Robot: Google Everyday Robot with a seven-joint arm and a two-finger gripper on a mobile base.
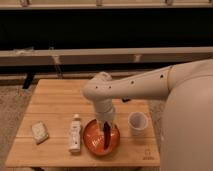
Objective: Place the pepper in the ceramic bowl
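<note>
The ceramic bowl (pixel 95 142), round, glossy and orange-red, sits on the wooden table near its front edge. My gripper (pixel 106 128) points straight down over the bowl's middle, at the end of the white arm that reaches in from the right. It is opening to release the pepper (pixel 107 138), a slim dark red piece that is upright below the fingers with its lower end inside the bowl's rim. I cannot tell whether the pepper's tip touches the bowl's bottom.
A small white cup (pixel 137 122) stands just right of the bowl. A pale bottle (pixel 75 132) lies just left of it. A pale wrapped packet (pixel 39 131) lies at the table's left front (pixel 50 102). A low shelf and dark wall run behind.
</note>
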